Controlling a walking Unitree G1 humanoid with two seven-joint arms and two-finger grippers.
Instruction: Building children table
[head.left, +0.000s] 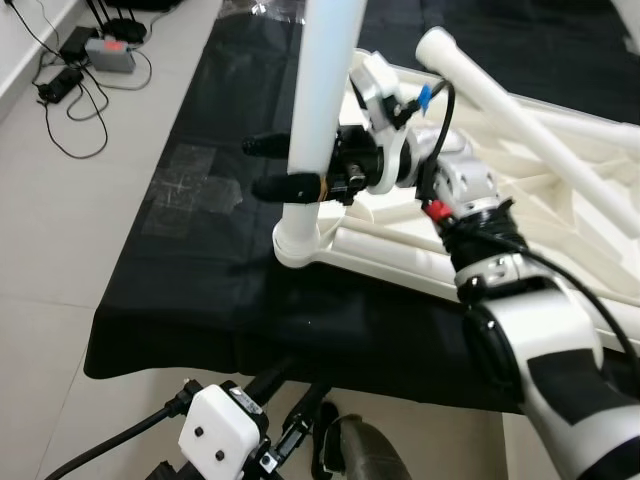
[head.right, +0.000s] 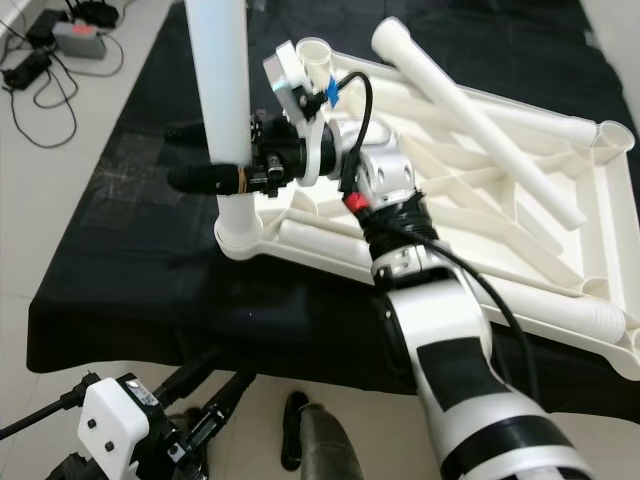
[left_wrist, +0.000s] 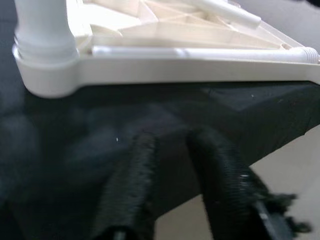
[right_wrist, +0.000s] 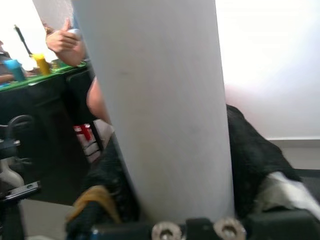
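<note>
Leg-fitting step: right gripper (head.left: 285, 165) clamped round the upright table leg (head.left: 322, 90) standing in the upturned tabletop (head.right: 520, 215) corner socket (head.left: 298, 240) (left gripper (left_wrist: 170, 190) idle, fingers slightly parted, empty); next likely push down to seat.

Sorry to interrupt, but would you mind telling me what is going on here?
The robot is assembling a white plastic children's table. The tabletop lies upside down on a black cloth. The right gripper clasps an upright leg standing in the near corner socket. A loose leg lies across the underside. The left gripper hangs low nearby.
</note>
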